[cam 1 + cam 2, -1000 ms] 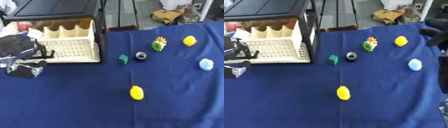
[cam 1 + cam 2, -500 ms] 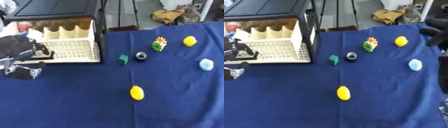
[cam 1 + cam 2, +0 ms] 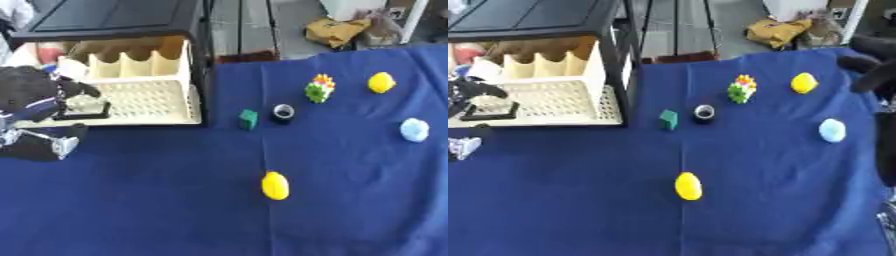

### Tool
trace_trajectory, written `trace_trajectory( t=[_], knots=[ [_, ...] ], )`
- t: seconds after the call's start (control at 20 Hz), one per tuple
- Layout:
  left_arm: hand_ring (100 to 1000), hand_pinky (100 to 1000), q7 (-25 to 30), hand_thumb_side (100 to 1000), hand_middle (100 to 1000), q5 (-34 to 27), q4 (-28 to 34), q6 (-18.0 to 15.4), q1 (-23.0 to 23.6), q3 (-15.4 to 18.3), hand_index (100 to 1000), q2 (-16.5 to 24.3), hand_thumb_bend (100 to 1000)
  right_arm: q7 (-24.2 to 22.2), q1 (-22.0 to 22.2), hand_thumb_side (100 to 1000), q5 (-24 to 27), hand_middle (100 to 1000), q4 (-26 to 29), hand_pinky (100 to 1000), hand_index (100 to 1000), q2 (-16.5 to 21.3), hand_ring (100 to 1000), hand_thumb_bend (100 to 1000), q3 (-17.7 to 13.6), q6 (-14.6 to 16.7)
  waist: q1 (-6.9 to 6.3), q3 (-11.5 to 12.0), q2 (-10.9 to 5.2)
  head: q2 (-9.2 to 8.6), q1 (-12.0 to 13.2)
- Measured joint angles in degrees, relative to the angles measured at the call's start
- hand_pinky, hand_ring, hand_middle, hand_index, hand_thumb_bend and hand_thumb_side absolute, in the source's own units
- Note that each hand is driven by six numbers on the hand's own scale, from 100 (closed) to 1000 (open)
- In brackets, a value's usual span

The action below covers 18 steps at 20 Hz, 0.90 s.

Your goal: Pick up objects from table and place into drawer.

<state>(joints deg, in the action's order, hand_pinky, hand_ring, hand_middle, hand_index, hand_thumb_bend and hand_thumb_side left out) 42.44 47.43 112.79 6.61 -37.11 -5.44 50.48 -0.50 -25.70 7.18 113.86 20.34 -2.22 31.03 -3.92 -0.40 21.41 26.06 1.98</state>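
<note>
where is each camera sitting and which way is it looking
Left eye view: in the robot's head, looking down at the blue table and cream drawer; the left hand shows at the drawer's left end, fingers unclear.
Right eye view: the same head, set slightly to the right, looking down likewise; the right hand shows at the right edge, its dark fingers open.
Both share the green block, black ring, two yellow objects and pale blue ball.
</note>
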Motion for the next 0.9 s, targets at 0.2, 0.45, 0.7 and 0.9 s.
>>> trace_trajectory(
  t=[0.2, 0.45, 0.7, 0.9],
  knots=[
    [100, 100, -4.68, 274, 144, -8.18, 0.79, -0.58, -1.87, 2.67, 948, -0.11, 100, 0.53, 0.01, 952, 0.02, 502, 0.00, 765, 785, 0.07, 819, 100, -0.30, 0.25, 0.15, 0.39, -0.16, 0.02, -0.32],
    [100, 100, -16.17, 386, 167, -18.28, 1.07, 0.35, -3.38, 6.66, 908, -0.11, 100, 0.94, 0.10, 952, 0.05, 501, 0.00, 762, 785, 0.22, 817, 100, -0.52, 0.59, 0.32, 0.79, -0.39, 0.02, -0.93],
    [229, 213, -36.31, 907, 354, -31.56, 1.08, 0.53, -3.17, 9.63, 989, -1.59, 100, 1.98, 0.42, 950, 0.04, 497, 0.00, 746, 782, 2.66, 811, 100, -0.99, 1.70, 0.85, 1.00, -0.39, 0.05, -1.80],
    [513, 460, -51.26, 945, 560, -42.56, 1.09, -4.17, -1.27, 10.46, 994, -5.20, 100, 3.34, 0.24, 950, -0.36, 489, 0.00, 729, 780, 7.16, 806, 100, -1.13, 2.94, 1.55, 1.16, -0.39, 0.08, -2.34]
  ],
)
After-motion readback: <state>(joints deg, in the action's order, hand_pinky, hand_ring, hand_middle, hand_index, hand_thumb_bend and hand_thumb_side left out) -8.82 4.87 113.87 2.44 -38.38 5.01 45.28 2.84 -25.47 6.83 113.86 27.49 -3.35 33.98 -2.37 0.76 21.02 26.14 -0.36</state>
